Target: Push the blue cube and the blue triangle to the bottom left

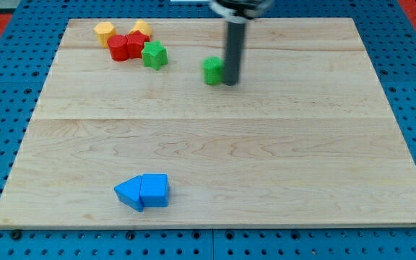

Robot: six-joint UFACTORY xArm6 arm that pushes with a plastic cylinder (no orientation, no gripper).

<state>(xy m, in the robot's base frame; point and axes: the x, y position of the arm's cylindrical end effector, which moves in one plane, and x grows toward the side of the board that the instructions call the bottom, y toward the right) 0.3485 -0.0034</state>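
Looking down on a wooden board (215, 130), you see your tip (231, 83) at upper centre, touching or just beside a green block (212, 71) on the tip's left; it has no claw, only a plain rod, so nothing opens or closes. Both blue blocks sit touching at lower left of the frame: the blue triangle (129, 193) on the left, the blue cube (154, 190) on its right; as a pair their long axis runs left to right, with a corner of the triangle pointing left. They look nearly in place, well apart from your tip. Red blocks (125, 46), yellow blocks (105, 32) and a green star (154, 55) cluster at upper left.
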